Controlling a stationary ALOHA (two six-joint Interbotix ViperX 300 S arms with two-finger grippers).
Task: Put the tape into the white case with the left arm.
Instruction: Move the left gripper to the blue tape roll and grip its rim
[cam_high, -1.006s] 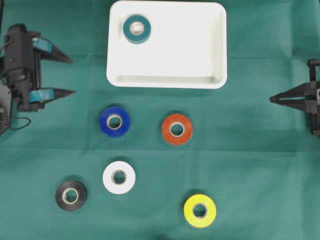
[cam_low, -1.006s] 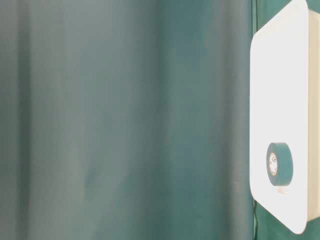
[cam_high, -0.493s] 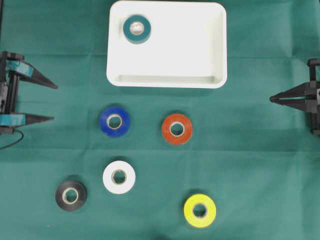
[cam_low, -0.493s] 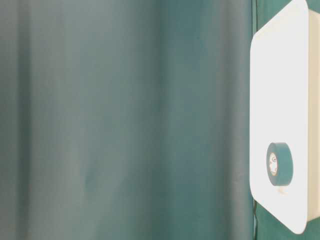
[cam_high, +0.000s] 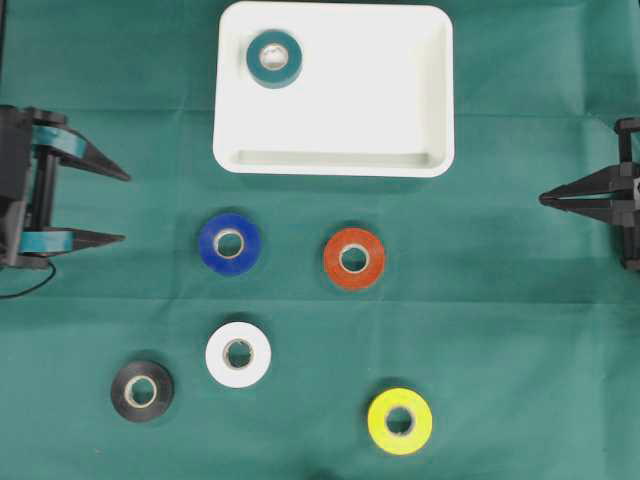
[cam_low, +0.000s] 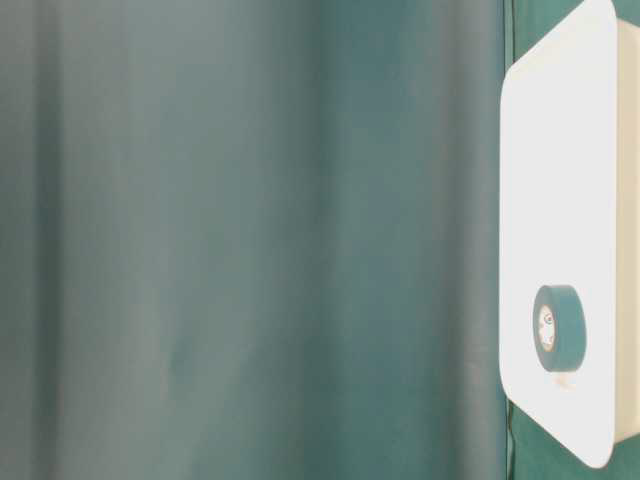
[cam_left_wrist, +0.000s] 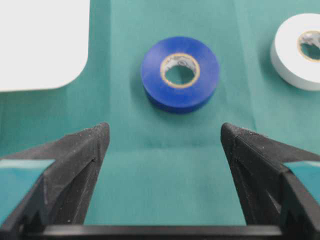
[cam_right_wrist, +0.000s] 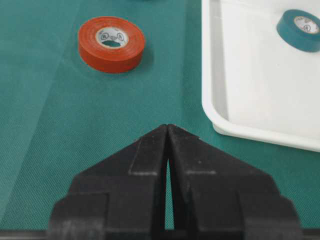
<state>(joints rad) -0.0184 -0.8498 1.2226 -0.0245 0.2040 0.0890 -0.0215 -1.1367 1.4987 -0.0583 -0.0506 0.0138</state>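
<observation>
Teal-banded black left gripper (cam_high: 120, 208) has swung toward glossy blue tape roll (cam_high: 229, 242), jaws apart; plain black right gripper (cam_high: 545, 198) unmoved, jaws together.

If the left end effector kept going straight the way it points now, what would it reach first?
Most likely the round blue tape roll: the wrist view shows it centred ahead of the open left end effector, with only green cloth between. Its height above the cloth is unclear.

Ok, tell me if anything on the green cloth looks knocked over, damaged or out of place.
Nothing stands out. The teal tape roll lies flat inside the shallow white plastic case; the blue, orange, white, black and yellow rolls lie flat, apart.
</observation>
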